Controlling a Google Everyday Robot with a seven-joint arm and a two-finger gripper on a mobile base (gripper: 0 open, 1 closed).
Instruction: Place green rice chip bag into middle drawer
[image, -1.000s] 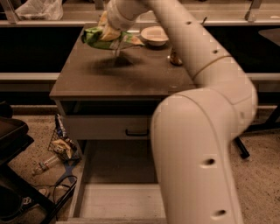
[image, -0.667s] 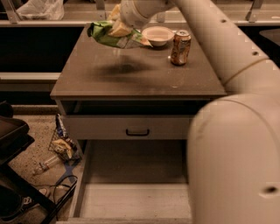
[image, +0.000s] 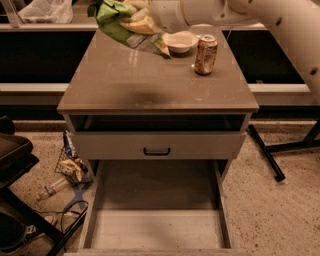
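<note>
The green rice chip bag (image: 111, 17) is crumpled, bright green with white and yellow print. It hangs in the air above the back left of the cabinet top (image: 150, 80). My gripper (image: 142, 22) is shut on its right side, at the top edge of the view, with the white arm reaching in from the upper right. The middle drawer (image: 155, 231) is pulled out at the bottom of the view, a wide shallow tray with a pale bare floor and low side walls. It lies well below and in front of the bag.
An orange soda can (image: 205, 47) and a white bowl (image: 180, 41) stand at the back right of the cabinet top. A drawer front with a black handle (image: 156, 151) sits above the open tray. Litter (image: 70, 169) and a dark object (image: 15, 155) lie left; a black stand leg (image: 265, 152) lies right.
The arm has swung up and to the right, out of the foreground, uncovering the cabinet and open drawer. The bag, still held, has risen toward the top of the view.
</note>
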